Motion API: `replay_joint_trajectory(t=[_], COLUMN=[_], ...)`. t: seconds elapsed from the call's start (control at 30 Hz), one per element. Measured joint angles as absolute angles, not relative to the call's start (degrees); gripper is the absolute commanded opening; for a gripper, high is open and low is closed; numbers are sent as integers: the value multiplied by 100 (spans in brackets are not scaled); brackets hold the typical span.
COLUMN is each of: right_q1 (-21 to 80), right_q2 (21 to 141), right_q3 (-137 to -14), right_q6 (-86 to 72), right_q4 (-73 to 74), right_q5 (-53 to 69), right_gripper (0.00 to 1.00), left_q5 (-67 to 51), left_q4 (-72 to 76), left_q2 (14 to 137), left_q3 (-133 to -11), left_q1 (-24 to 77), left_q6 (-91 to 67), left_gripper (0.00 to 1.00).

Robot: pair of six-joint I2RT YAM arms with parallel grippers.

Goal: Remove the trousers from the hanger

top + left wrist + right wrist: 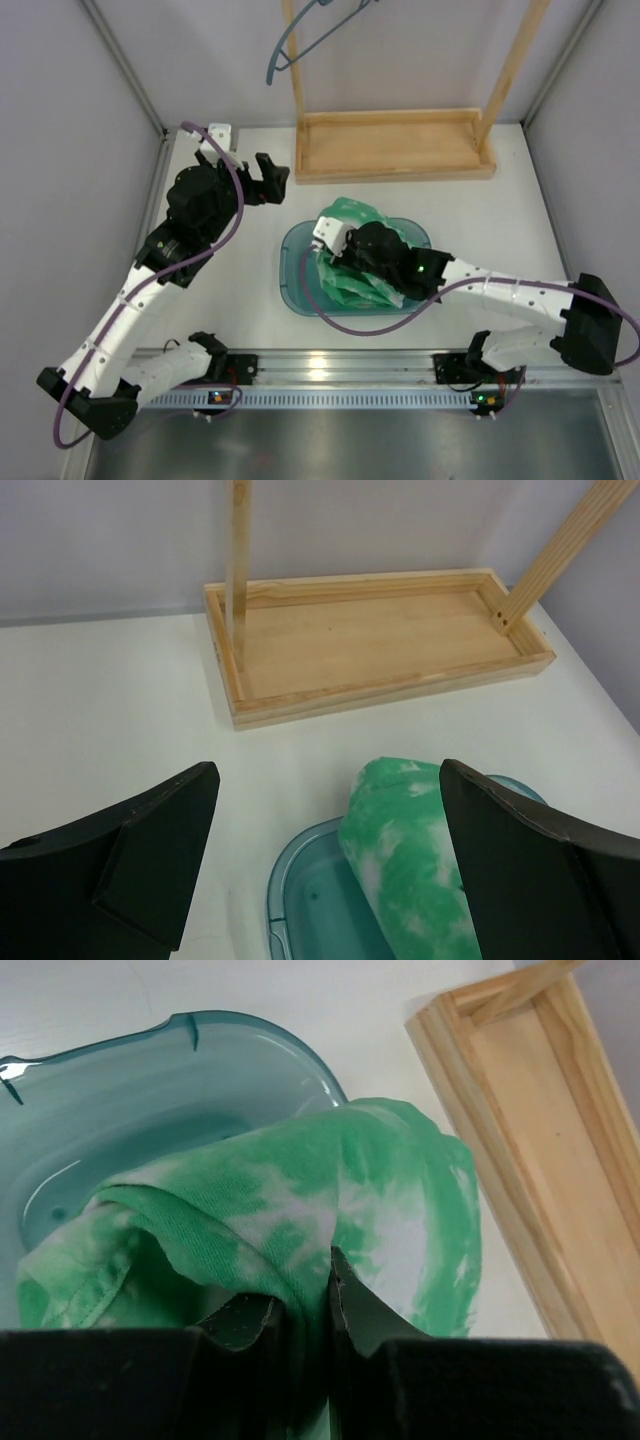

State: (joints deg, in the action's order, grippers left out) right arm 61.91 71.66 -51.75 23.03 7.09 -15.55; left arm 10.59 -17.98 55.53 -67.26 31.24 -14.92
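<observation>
Holds the left fingers (270,178) wide apart and empty over the far-left tabletop (230,300), wrist turned toward the middle, well apart from the cloth. Shows the hanger (290,45) bare on the wooden frame (390,150) at the far edge. Finds the trousers (352,214) bunched in the teal tub (292,280) mid-tabletop, long axis impossible to tell. Pinches a fold of them in the closed right fingers (308,1305), forearm stretched low from the near-right corner. Probably calls only for a release.

text: none legible | labels: none | brands: none | numbers: none | signs: none
</observation>
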Motion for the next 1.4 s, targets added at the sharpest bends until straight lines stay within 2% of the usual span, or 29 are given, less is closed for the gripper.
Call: replay_joint_trajectory(t=[0.17, 0.2, 0.27, 0.3, 0.37, 0.4, 0.5, 0.57, 0.7, 0.8, 0.87, 0.9, 0.93, 0.97, 1.03, 1.07, 1.13, 1.17, 1.2, 1.3, 1.4], right_q1=[6399, 6438, 6512, 6528, 6549, 6558, 6576, 6589, 6591, 6589, 6560, 6504, 6447, 6344, 6016, 5769, 5247, 5006, 4744, 4163, 3833], right_q2=[7887, 7981, 8134, 8169, 8182, 8176, 8077, 7846, 7067, 6342, 5898, 5712, 5596, 5465, 5345, 5315, 5308, 5325, 5363, 5450, 5487], right_q3=[-5349, -5378, -5408, -5408, -5413, -5417, -5446, -5457, -5601, -5732, -5824, -5857, -5861, -5861, -5835, -5774, -5610, -5524, -5424, -5133, -4871], right_q6=[2128, 2108, 2053, 2014, 1892, 1820, 1682, 1584, 1347, 1076, 770, 563, 405, 161, -274, -539, -932, -1087, -1251, -1623, -1918], right_q4=[554, 550, 545, 550, 558, 565, 659, 827, 1160, 1223, 1240, 1253, 1256, 1293, 1367, 1378, 1439, 1472, 1514, 1531, 1455], right_q5=[-1441, -1411, -1319, -1267, -1160, -1083, -854, -696, -600, -784, -1020, -1151, -1251, -1380, -1533, -1568, -1546, -1516, -1509, -1337, -1024], right_gripper=[2, 6, 17, 34, 55, 69, 81, 84, 97, 99, 97, 92, 89, 86, 77, 75, 73, 74, 75, 75, 70], left_q5=[1264, 1315, 1402, 1435, 1474, 1500, 1566, 1592, 1592, 1590, 1546, 1492, 1417, 1350, 1221, 1168, 1022, 943, 847, 644, 679], left_q4=[-1763, -1756, -1754, -1752, -1750, -1745, -1719, -1715, -1715, -1688, -1669, -1669, -1667, -1660, -1664, -1680, -1706, -1706, -1715, -1728, -1715], left_q2=[5553, 5553, 5553, 5553, 5553, 5553, 5553, 5553, 5553, 5546, 5485, 5454, 5422, 5402, 5413, 5443, 5568, 5618, 5653, 5736, 5892], left_q3=[-6683, -6670, -6646, -6637, -6624, -6622, -6619, -6619, -6619, -6589, -6473, -6414, -6337, -6274, -6158, -6128, -6093, -6060, -6010, -5782, -5577], left_q1=[3124, 3124, 3124, 3124, 3124, 3124, 3124, 3124, 3124, 3124, 3124, 3124, 3124, 3124, 3124, 3124, 3127, 3127, 3131, 3247, 3601], left_q6=[-1498, -1503, -1514, -1514, -1518, -1518, -1520, -1533, -1544, -1636, -1769, -1824, -1905, -1966, -2123, -2158, -2287, -2331, -2401, -2567, -2698], left_gripper=[98, 98, 98, 98, 98, 98, 98, 98, 97, 85, 66, 58, 53, 42, 32, 23, 22, 19, 11, 4, 3])
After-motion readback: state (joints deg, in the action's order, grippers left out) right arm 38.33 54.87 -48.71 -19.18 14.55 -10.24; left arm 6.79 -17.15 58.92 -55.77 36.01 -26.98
